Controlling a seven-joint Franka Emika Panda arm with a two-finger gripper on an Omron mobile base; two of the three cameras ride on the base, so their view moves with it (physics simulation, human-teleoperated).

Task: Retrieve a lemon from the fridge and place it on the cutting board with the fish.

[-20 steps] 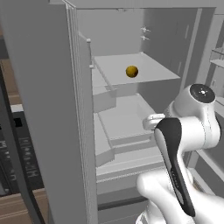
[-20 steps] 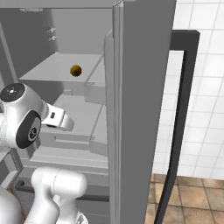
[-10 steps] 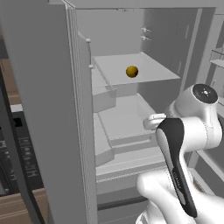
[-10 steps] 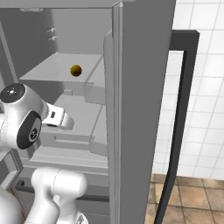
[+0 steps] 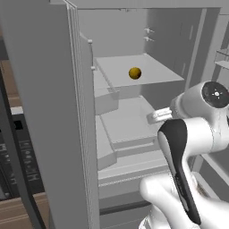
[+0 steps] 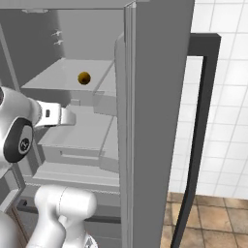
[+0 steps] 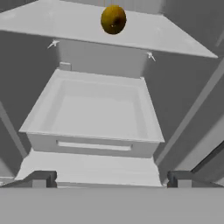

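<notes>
The fridge (image 5: 49,112) stands open, its pale inside facing me. The lemon (image 5: 134,73) (image 6: 84,77), small, round and yellow-orange, rests alone on the upper shelf (image 5: 156,74). In the hand view the lemon (image 7: 113,19) sits at the top centre, on the shelf above a white bin (image 7: 100,109). My gripper (image 7: 112,179) is open, with nothing between its two dark fingertips (image 7: 43,178). It is below the lemon and short of it, aimed into the fridge at bin height. The white hand (image 6: 53,115) hangs in front of the lower shelves. The cutting board and the fish are out of view.
The fridge's right door (image 6: 155,97) stands edge-on close beside the arm, a dark bar handle (image 6: 198,135) beyond it. A white tiled wall (image 6: 223,97) and brown floor tiles (image 6: 213,218) lie to the right. A dark appliance (image 5: 18,152) is left of the left door.
My hand has risen slightly in front of the fridge shelves. The lemon has not moved, and the gripper stays open.
</notes>
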